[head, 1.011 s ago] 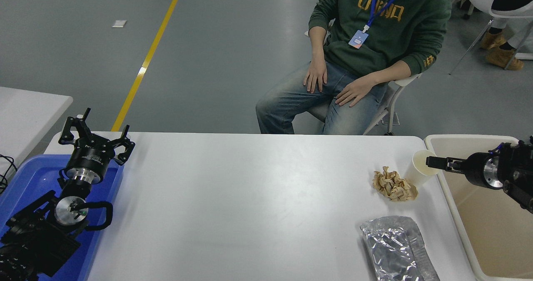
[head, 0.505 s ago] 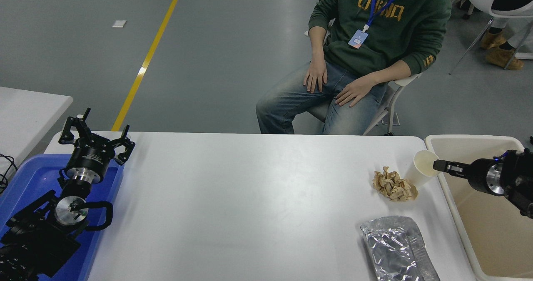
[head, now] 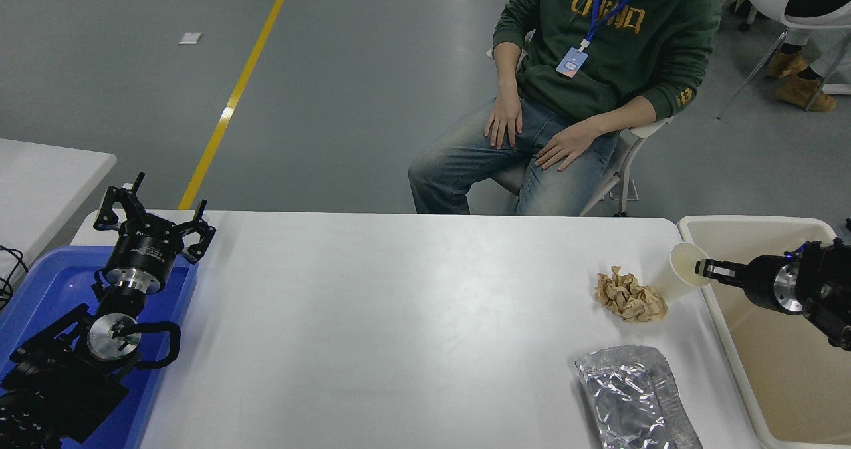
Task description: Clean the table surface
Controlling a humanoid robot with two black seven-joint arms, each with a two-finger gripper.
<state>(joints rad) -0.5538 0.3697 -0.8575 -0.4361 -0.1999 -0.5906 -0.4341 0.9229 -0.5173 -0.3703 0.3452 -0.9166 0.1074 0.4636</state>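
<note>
Risk is that the tilted paper cup, pinched at its rim by the right gripper, slips onto the worktop short of the beige bin. Left gripper is parked, spread wide.

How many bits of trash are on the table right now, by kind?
Paper cup: 1, gripped at its rim by the right hand
Crumpled paper: 1
Foil bag: 1
Total: 3
</note>
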